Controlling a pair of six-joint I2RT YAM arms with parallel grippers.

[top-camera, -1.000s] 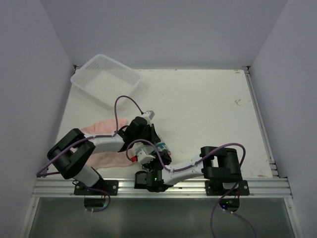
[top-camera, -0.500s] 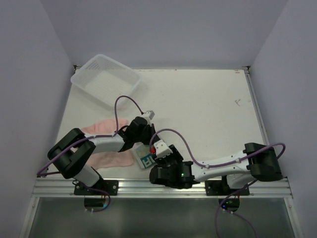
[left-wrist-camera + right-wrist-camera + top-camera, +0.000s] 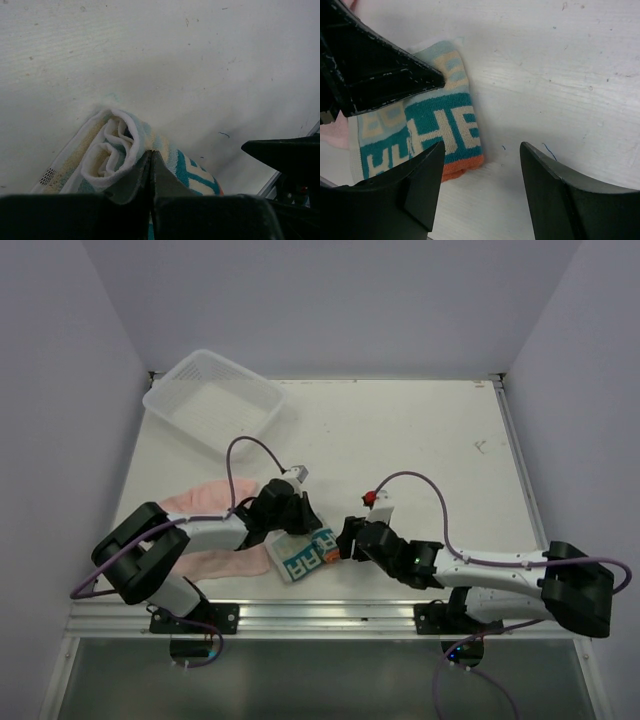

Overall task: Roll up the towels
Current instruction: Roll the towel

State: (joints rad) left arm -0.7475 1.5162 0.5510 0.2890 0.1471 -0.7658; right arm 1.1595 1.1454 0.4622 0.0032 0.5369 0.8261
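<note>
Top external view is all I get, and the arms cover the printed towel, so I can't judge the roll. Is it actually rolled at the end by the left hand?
Observer: Yes. The left wrist view shows a curled spiral at the end of the printed towel, right against the tips of the shut left hand.
Operator: And the right hand, is it holding cloth?
Observer: No. The right wrist view shows it open and gripping nothing; the towel's orange edge lies by one finger.
</note>
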